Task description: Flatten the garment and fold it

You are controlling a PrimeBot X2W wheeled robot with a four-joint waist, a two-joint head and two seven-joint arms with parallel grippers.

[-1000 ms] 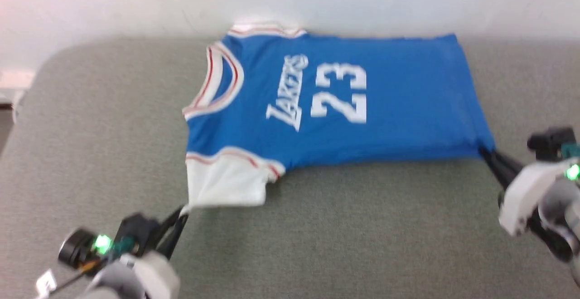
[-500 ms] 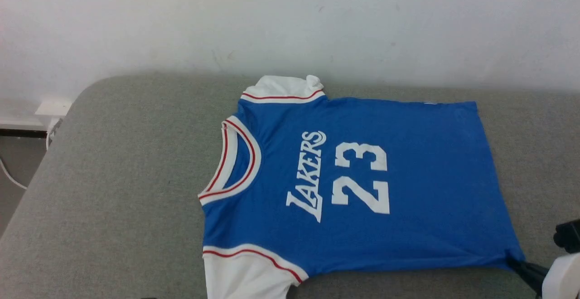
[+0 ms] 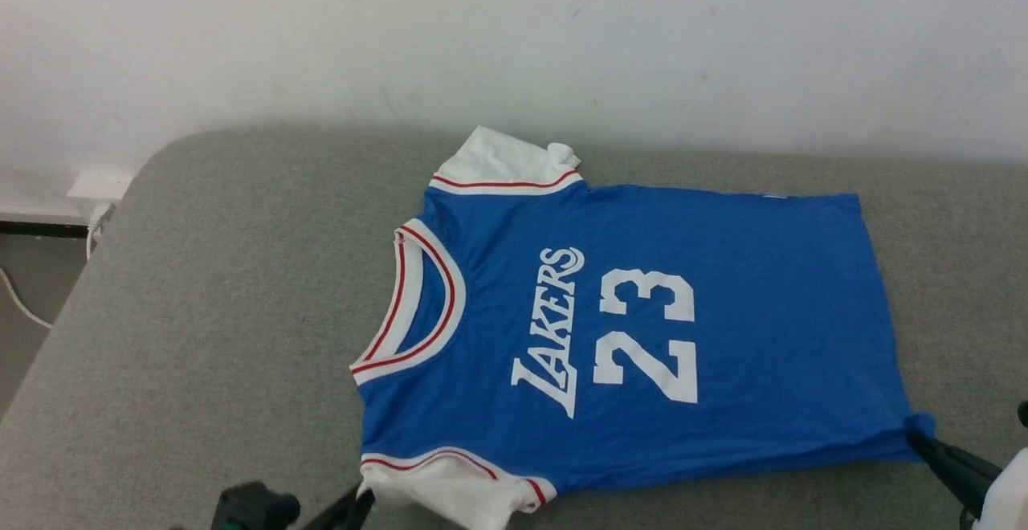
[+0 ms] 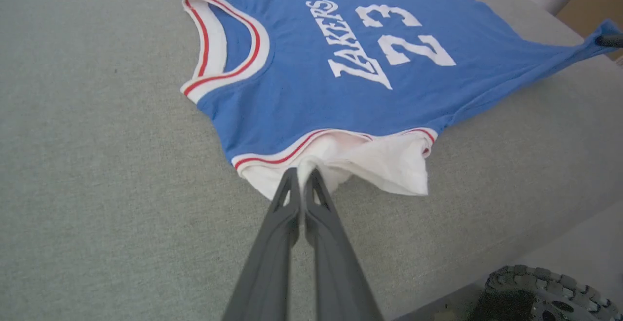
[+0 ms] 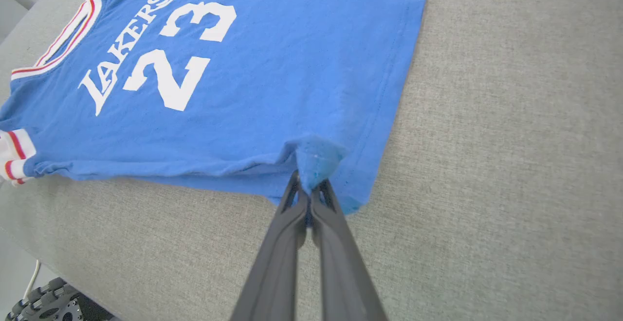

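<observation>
Garment [image 3: 642, 329]: blue jersey tee, lying face up on the grey fabric-covered bench [image 3: 209, 289]. In the head view the collar is at 9 o'clock and the hem at 3 o'clock. It sits toward the far side of the bench, close to the white wall [image 3: 514, 32].

Left hand [image 4: 302, 172]: fingers pinched together on the edge of the near sleeve [image 4: 384, 160], at 7 o'clock of the shirt. Right hand [image 5: 306, 180]: fingers pinched on the near hem corner, at 4 o'clock, with a small tuft of blue cloth bunched between them.

Handling (judgement): thin, light, limp knit. It will stretch and drag on the rough cover rather than slide, and it sags wherever unsupported. Corners and seams make the best holds. A pinch on a single layer would peel front from back.

Flatness: the body is mostly smooth. The near edge is slack and rumpled between the two holds. The far sleeve [image 3: 502, 162], at 12 o'clock, is crumpled at its tip.

Surroundings: the wall is close behind the far sleeve. A cable [image 3: 20, 305] hangs off the bench at 9 o'clock. A cardboard box [image 4: 591, 5] stands beyond the hem. Nothing lies on the cloth itself.
</observation>
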